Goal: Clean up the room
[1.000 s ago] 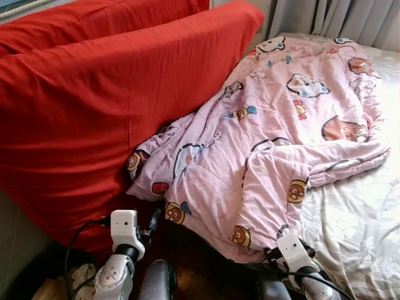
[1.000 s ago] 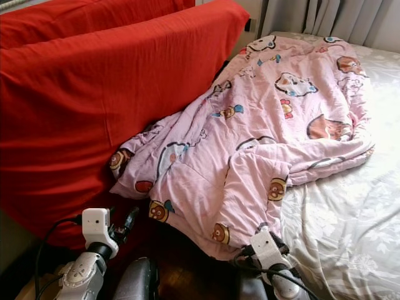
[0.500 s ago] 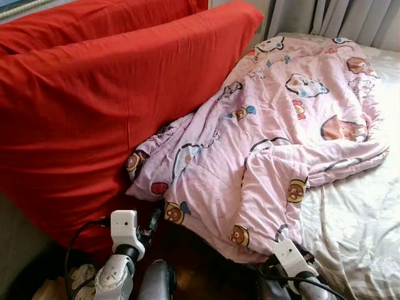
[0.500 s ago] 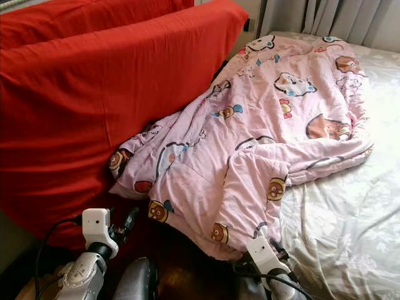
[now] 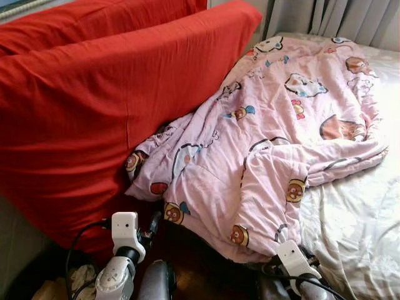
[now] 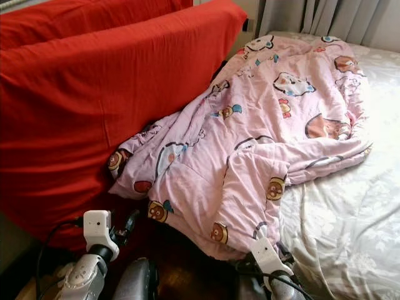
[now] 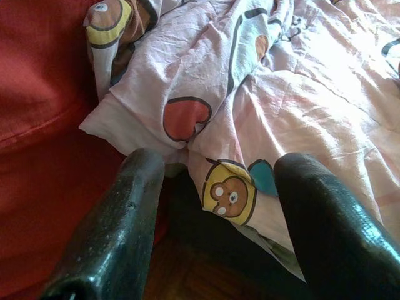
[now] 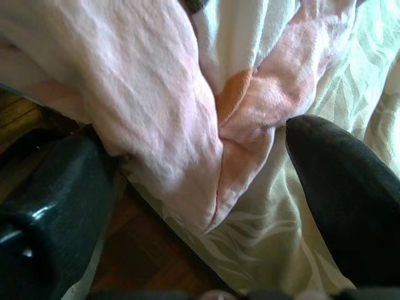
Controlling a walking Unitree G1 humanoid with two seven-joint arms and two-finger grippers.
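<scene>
1. A red cushion [image 5: 106, 106] leans beside the bed [image 5: 359, 219].
2. A pink cartoon blanket [image 5: 275, 137] lies crumpled across the bed, its corner hanging against the cushion.
3. The left gripper [image 7: 215, 240] is spread wide and empty, just short of the blanket's hanging edge.
4. The right gripper [image 8: 200, 206] is spread wide, the blanket's hem between its fingers, ungripped.

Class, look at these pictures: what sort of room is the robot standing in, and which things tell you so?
Most likely a bedroom. A pink cartoon-print quilt lies rumpled across a bed with a pale floral sheet, big red cushions lean alongside it, and grey curtains hang behind.
</scene>
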